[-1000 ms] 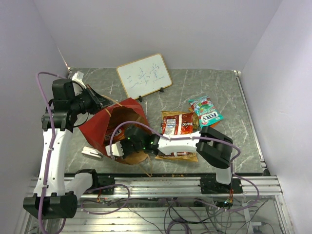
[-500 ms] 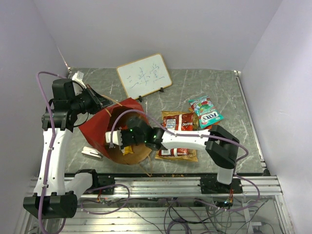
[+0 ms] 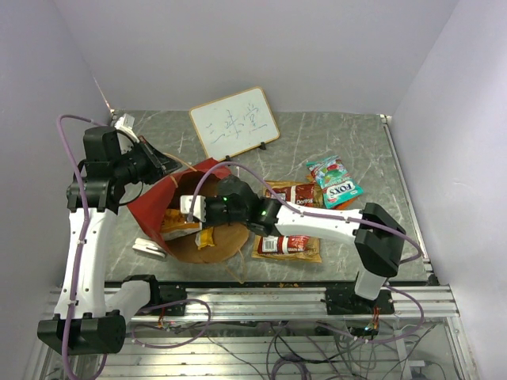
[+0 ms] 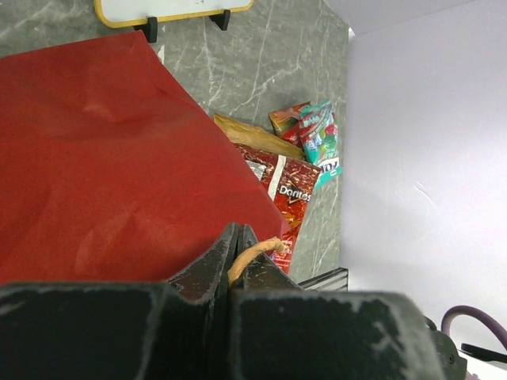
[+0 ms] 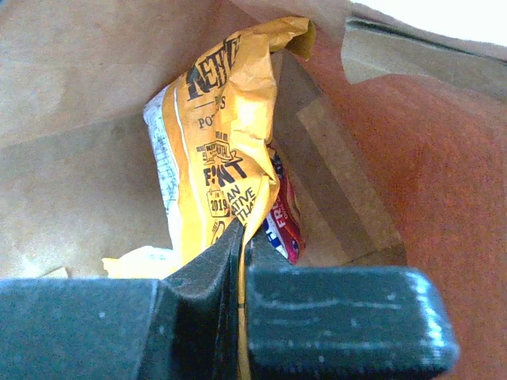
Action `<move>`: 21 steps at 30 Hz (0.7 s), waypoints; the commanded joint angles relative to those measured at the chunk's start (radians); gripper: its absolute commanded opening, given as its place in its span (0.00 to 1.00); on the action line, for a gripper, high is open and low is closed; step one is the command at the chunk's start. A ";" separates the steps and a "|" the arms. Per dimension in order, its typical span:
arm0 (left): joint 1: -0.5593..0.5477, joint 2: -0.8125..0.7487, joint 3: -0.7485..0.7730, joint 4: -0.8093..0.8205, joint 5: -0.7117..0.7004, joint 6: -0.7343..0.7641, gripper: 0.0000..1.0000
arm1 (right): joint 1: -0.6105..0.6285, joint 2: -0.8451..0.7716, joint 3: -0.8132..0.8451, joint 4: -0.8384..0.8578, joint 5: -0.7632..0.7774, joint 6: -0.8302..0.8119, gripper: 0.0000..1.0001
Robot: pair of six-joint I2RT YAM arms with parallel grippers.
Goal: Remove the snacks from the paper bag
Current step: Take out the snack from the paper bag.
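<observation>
While one red paper bag (image 3: pixel 154 207) is lying left of center in the top view, the right gripper (image 5: pixel 242 237) is pinching one yellow packet (image 5: pixel 222 134) inside it, beside one small red packet (image 5: pixel 285 215). The left gripper (image 4: pixel 236 245) is clamping one bag handle (image 4: pixel 257 252). One Doritos packet (image 3: pixel 299 198) and one teal FOX'S packet (image 3: pixel 339 187) are lying right of center.
</observation>
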 commanded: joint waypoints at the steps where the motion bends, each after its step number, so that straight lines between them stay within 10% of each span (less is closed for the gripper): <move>1: 0.003 -0.001 0.041 0.005 -0.024 0.011 0.07 | 0.000 -0.086 -0.015 0.029 -0.048 -0.011 0.00; 21: 0.004 -0.002 0.065 0.001 -0.082 -0.025 0.07 | 0.001 -0.282 0.007 -0.123 0.009 0.062 0.00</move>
